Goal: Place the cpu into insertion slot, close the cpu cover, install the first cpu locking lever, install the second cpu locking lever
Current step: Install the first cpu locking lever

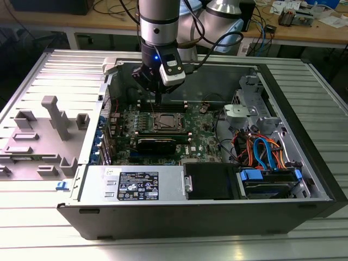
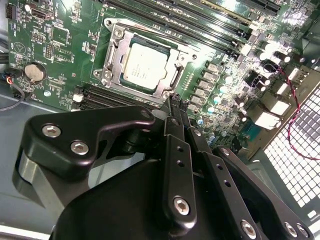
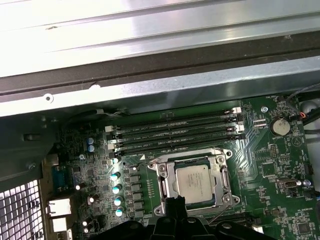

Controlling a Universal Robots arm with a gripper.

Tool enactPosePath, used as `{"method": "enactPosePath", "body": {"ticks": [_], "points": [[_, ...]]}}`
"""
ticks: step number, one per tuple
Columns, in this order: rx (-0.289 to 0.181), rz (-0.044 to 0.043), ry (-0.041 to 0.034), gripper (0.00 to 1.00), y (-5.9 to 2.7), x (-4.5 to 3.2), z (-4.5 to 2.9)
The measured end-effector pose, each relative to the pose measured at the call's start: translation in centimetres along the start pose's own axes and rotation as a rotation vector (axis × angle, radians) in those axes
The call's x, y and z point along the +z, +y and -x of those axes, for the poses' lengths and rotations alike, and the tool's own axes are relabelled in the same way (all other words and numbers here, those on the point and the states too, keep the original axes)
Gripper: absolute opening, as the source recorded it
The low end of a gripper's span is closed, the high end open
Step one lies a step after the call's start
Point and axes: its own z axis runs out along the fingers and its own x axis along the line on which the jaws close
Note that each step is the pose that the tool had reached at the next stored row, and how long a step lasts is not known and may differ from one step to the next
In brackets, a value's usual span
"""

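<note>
Left to right from where I'm standing: a grey plastic tray (image 1: 41, 133) sits on the ribbed bench (image 1: 32, 228), just beside the open computer case (image 1: 217, 217). Inside the case, near its front wall, there's a metal box with a black sticker (image 1: 138, 185) full of small print and logos, too small for me to make out. Further back is the green board, and the cpu (image 2: 145, 66) is already sitting in the insertion slot (image 3: 171, 184), with the cpu cover (image 2: 114, 62) lying flat around it. The gripper (image 2: 177, 101) hangs right at the slot's edge, fingers pinched together with nothing between them. On the exterior view's right, a drive bay holds a bundle of blue and orange cables (image 1: 261, 152).
</note>
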Motion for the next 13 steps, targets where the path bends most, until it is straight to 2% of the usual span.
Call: {"method": "enactPosePath", "body": {"ticks": [9,13], "points": [[-0.001,0.0003,0.0002,0.11,-0.02,0.00,-0.06],[-0.026,0.0007,0.0007,0.11,-0.04,0.00,-0.27]]}}
